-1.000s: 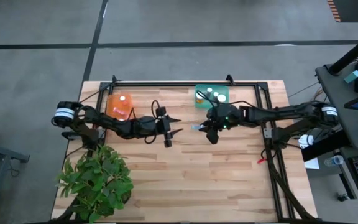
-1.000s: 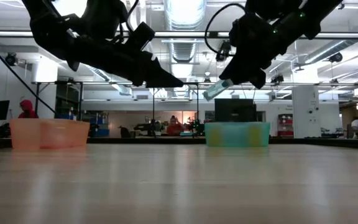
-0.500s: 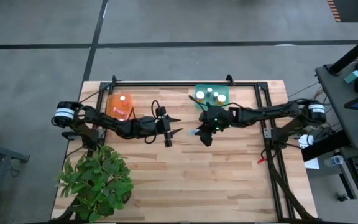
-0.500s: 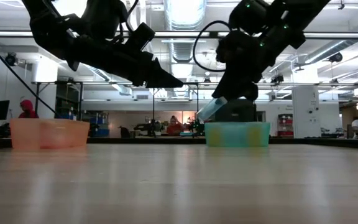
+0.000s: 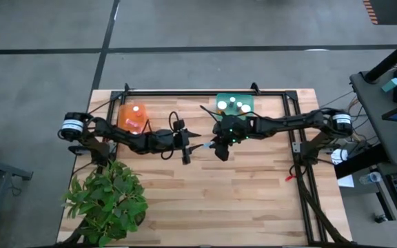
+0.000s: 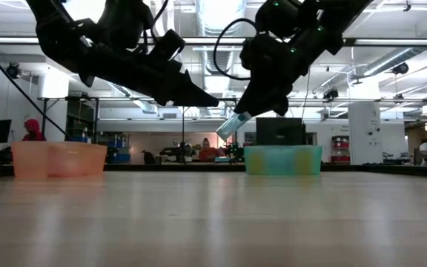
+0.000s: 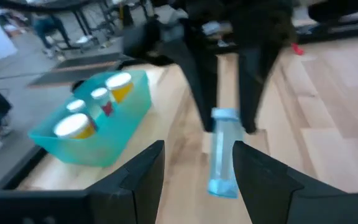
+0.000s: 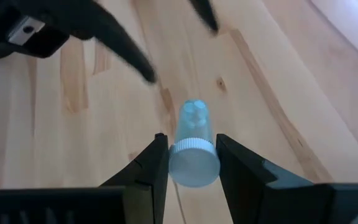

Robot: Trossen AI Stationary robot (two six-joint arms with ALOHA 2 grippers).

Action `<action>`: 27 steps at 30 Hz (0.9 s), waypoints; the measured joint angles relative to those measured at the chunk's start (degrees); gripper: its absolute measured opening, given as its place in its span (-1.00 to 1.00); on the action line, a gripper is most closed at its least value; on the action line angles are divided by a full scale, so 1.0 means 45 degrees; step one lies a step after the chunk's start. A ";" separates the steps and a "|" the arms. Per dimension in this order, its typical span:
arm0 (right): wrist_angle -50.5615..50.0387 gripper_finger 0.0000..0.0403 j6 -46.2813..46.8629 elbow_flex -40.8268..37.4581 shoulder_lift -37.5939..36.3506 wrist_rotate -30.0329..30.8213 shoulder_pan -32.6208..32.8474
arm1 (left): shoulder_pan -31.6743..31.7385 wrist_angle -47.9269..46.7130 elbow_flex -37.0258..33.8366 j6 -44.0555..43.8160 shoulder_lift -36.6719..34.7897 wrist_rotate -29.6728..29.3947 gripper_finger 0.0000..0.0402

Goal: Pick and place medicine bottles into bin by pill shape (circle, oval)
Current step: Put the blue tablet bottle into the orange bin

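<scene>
A small, pale-blue translucent plastic medicine bottle (image 8: 194,144) with a white ribbed cap, judged light, stiff and slippery, is clamped near its cap by the right gripper (image 5: 216,145) mid-surface, with the spread-open left gripper (image 5: 193,146) at nine o'clock.

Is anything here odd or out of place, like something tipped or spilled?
Nothing is spilled. The one odd sight is a pale blue bottle held tilted in mid-air by the right tool, pointing toward the open left tool. The capped bottles sit inside the green bin.
</scene>
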 joint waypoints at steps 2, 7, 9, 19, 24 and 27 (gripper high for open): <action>-0.0094 -0.46 -0.0164 0.0200 0.0120 0.0004 0.0000 | -0.0005 -0.0086 -0.0005 -0.0004 0.0014 0.0164 -0.12; -0.0158 -0.46 -0.0381 0.0423 0.0154 0.0111 -0.0005 | -0.0005 -0.0372 -0.0041 -0.0038 0.0102 0.0176 0.01; -0.0177 -0.46 -0.0462 0.0441 0.0149 0.0108 -0.0028 | 0.0011 -0.0388 -0.0063 -0.0102 0.0331 0.0175 0.04; 0.0222 -0.46 -0.0465 0.0501 0.0134 0.0111 -0.0024 | 0.0053 0.0472 0.0243 0.0783 0.1206 0.0173 0.06; 0.0245 -0.46 -0.0443 0.0506 0.0134 0.0111 -0.0019 | 0.0058 0.0493 0.0431 0.0791 0.1247 0.0192 0.06; 0.0535 -0.46 -0.0333 0.0506 0.0134 0.0113 -0.0019 | 0.0083 0.0575 0.0432 0.0824 0.1245 0.0207 0.06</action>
